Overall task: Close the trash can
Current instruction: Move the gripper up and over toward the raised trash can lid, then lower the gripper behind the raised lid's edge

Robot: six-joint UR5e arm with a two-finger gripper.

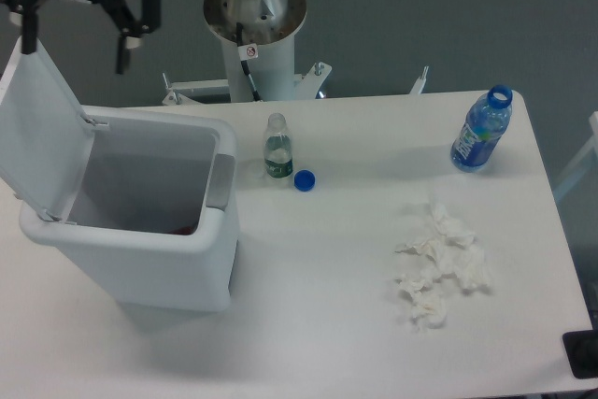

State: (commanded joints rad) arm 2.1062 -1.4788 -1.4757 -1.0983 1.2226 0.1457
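My table (327, 259), white and loaded
On it: trash can (140, 231) (lid up), small bottle (277, 148), blue cap (304, 179), blue bottle (482, 130), crumpled tissues (437, 266).
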